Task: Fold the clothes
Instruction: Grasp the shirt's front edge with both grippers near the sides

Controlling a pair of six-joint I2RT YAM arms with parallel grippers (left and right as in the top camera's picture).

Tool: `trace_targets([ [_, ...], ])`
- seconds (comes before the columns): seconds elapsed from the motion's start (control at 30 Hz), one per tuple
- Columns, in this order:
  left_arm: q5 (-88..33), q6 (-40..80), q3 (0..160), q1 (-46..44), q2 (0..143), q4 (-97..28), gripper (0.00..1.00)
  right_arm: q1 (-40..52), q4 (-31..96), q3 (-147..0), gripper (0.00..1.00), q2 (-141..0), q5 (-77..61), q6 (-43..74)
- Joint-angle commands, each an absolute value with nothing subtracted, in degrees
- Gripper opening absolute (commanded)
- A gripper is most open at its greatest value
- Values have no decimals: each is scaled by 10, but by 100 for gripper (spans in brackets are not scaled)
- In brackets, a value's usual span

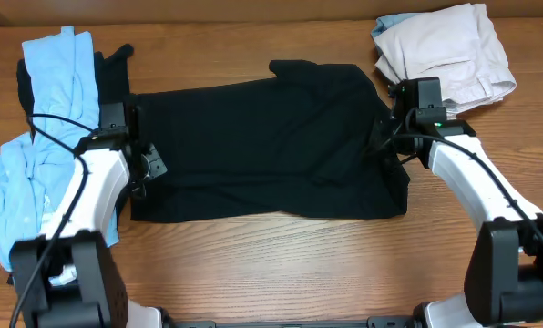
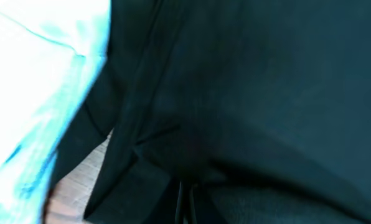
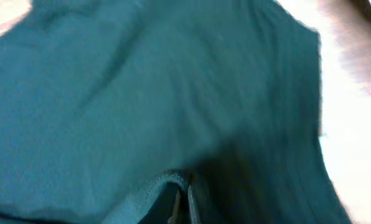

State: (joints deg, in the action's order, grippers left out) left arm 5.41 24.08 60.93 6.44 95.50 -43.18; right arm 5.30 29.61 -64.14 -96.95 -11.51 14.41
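My left gripper [image 2: 184, 202] is pinched almost shut on the left edge of the black T-shirt [image 1: 262, 146], and dark cloth creases toward my fingertips. My right gripper [image 3: 180, 202] is just as narrow, nipping a fold of cloth just in from the shirt's right edge. Both my white arms [image 1: 98, 187] reach in from the shirt's near side, elbows out. The shirt is soft and matt, spread roughly flat on the wooden table [image 1: 281, 264] between my grippers. A crumpled light blue shirt [image 1: 53, 100] lies to its left, and beige trousers [image 1: 445, 50] lie beyond its right corner.

Overhead sharp; wrist views blurred, seemingly overexposed.
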Motion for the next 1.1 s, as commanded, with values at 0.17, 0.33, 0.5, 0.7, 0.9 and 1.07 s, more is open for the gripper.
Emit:
trace_targets([
  [0.17, 66, 255, 605, 68, 1000, -402, 4, 56, 209, -643, 13, -988, -125, 110],
  [0.33, 67, 255, 605, 68, 1000, -381, 4, 56, 182, -643, 14, -1003, -116, 106],
  [0.5, 86, 243, 606, 68, 1000, -349, 4, 56, 171, -644, 22, -1021, -98, 106],
  [0.7, 94, 148, 640, 68, 1000, -349, 52, 56, 230, -697, 59, -1014, -102, 106],
  [0.9, 69, 103, 761, 67, 1000, -481, 100, 58, 439, -829, 78, -1007, -116, 112],
  [1.07, -42, 103, 833, 57, 1000, -656, 100, 72, 627, -856, 76, -1007, -138, 153],
])
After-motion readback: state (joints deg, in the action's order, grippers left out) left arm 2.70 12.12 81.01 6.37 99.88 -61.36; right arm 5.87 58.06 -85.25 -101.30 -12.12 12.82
